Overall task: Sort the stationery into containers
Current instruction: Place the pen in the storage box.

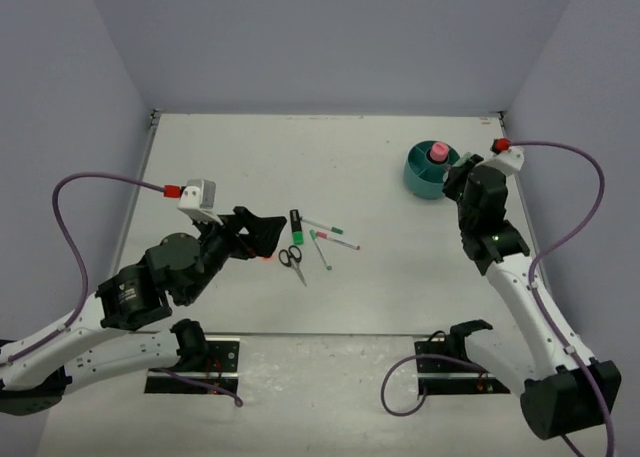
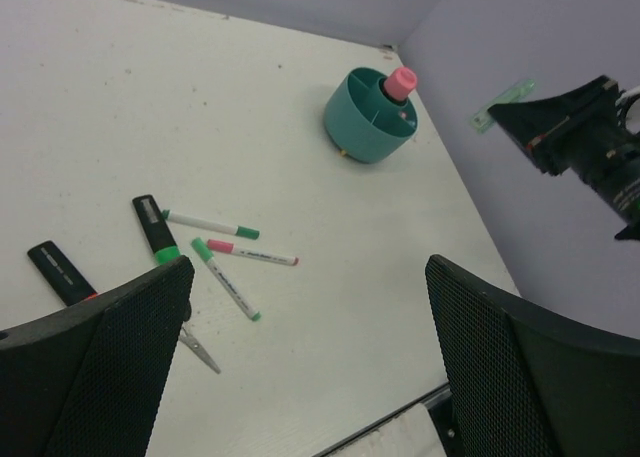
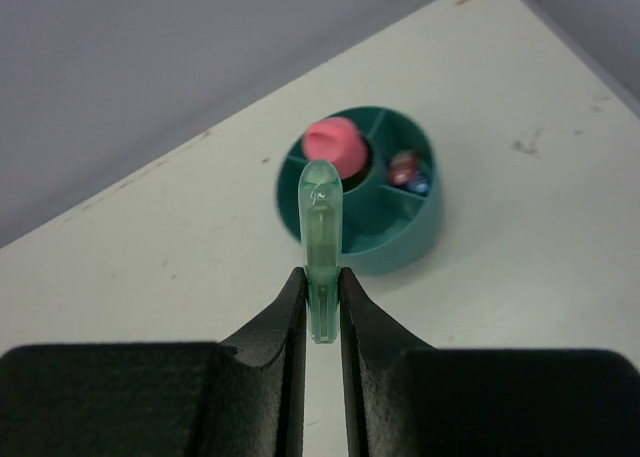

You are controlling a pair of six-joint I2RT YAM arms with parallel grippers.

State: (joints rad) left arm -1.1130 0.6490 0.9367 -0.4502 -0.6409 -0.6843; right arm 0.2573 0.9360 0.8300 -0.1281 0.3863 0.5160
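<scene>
We saw the left gripper (image 2: 310, 277) with its jaws spread wide and nothing between them, hanging over the white table (image 2: 150, 97). Just ahead of those open jaws, loose stationery lay flat on the table. Three white pens (image 2: 252, 253) with green or pink caps lay fanned close together, roughly in line with the gap. A green highlighter (image 2: 155, 227) lay beside them, nearer the finger on the left of the wrist view. A black highlighter with an orange tip (image 2: 60, 272) lay further out on that side. Black-handled scissors (image 1: 291, 258) lay close under that same finger, with only a blade tip showing from the wrist camera. Well beyond the jaws, far across the table, stood the teal organizer (image 2: 365, 127).

The right gripper (image 3: 322, 277) had its jaws drawn narrow, pinching a clear green strip (image 3: 322, 212) that stuck straight out past the fingertips. The organizer sat just beyond the strip's free end, below it. A pink-capped bottle (image 3: 337, 147) stood upright in its centre well. A small blue piece (image 3: 418, 185) lay in a ring compartment, touching something small and reddish that we could not identify.
</scene>
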